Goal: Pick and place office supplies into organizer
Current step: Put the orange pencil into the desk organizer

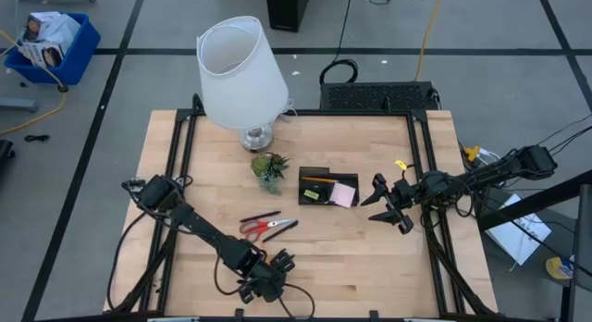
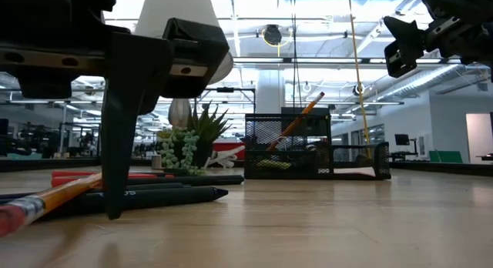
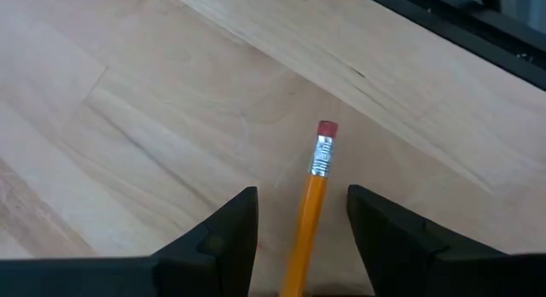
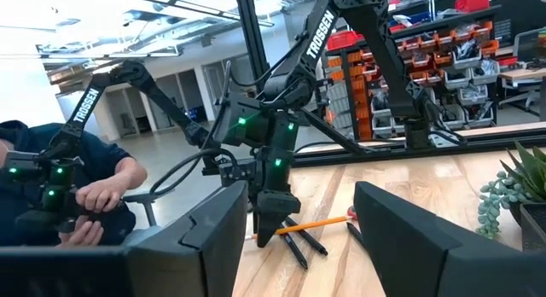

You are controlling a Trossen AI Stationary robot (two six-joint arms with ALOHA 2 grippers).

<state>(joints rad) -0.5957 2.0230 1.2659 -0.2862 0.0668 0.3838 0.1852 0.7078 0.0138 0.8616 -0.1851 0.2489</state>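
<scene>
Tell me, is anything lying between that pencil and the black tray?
Roughly, yes: the red-handled scissors and dark pens lie flat on the table between the pencil and the organizer; carried high, it should clear them.

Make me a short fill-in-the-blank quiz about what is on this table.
1. The left gripper has a ____ between its jaws.
2. The scissors have ____ handles.
3. The sticky notes in the black tray are ____.
4. Beside the small plant stands a white-shaded ____.

Missing words: pencil; red; pink; lamp
</scene>
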